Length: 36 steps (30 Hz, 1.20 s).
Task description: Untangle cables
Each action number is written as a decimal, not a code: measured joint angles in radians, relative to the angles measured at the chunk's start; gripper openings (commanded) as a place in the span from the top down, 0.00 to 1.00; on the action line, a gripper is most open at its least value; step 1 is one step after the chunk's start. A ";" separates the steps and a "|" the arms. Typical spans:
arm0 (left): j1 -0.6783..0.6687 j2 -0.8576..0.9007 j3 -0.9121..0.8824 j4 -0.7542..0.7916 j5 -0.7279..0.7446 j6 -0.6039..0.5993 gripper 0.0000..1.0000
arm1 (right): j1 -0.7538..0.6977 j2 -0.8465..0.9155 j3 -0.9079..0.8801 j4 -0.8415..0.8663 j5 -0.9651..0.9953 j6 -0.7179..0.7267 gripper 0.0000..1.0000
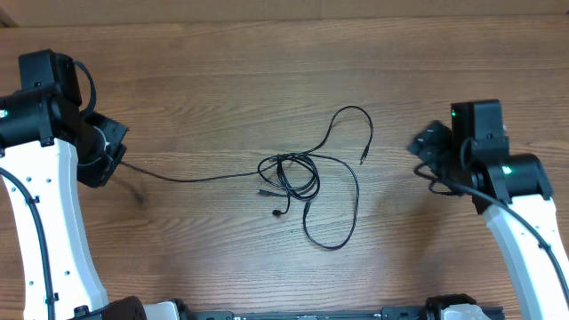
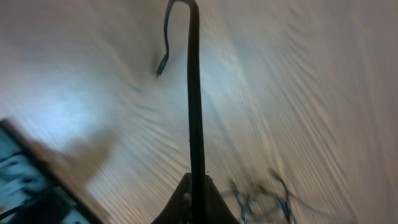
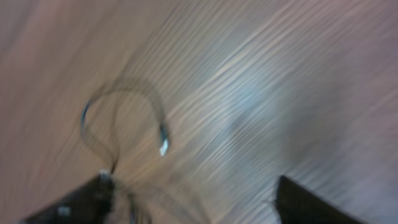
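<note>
The cables (image 1: 289,178) lie as thin black cords bunched in a loose knot at the table's middle, with a long loop (image 1: 342,222) toward the front. One cord (image 1: 196,177) runs left from the knot into my left gripper (image 1: 118,161), which is shut on it. In the left wrist view that cord (image 2: 195,106) rises straight out of the shut jaws (image 2: 196,190), and the knot (image 2: 267,199) is a blur to the right. My right gripper (image 1: 420,149) hovers open and empty, right of a curled cord ending in a plug (image 1: 364,158). The same plug (image 3: 163,147) lies ahead of the spread fingers (image 3: 81,202).
The wooden table (image 1: 222,80) stretches to its far edge at the top of the overhead view. Both white arms (image 1: 40,222) reach in from the front corners. A dark frame (image 2: 25,186) shows at the lower left of the left wrist view.
</note>
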 measured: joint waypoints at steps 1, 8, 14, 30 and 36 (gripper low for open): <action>0.000 0.000 0.000 0.009 0.040 0.032 0.96 | 0.000 0.024 0.000 0.019 -0.085 -0.062 0.01; 0.000 0.000 0.000 0.018 0.185 0.119 0.96 | 0.063 0.155 0.000 0.043 -0.516 -0.360 0.00; 0.000 0.000 0.000 0.014 0.198 0.136 0.96 | 0.191 0.211 0.000 0.069 -0.603 -0.452 0.00; 0.000 0.000 0.000 -0.009 0.198 0.140 0.96 | 0.450 0.389 -0.002 0.287 -0.387 -0.346 0.29; 0.000 0.000 0.000 -0.017 0.198 0.140 0.96 | 0.500 0.424 -0.002 0.427 -0.351 -0.335 0.35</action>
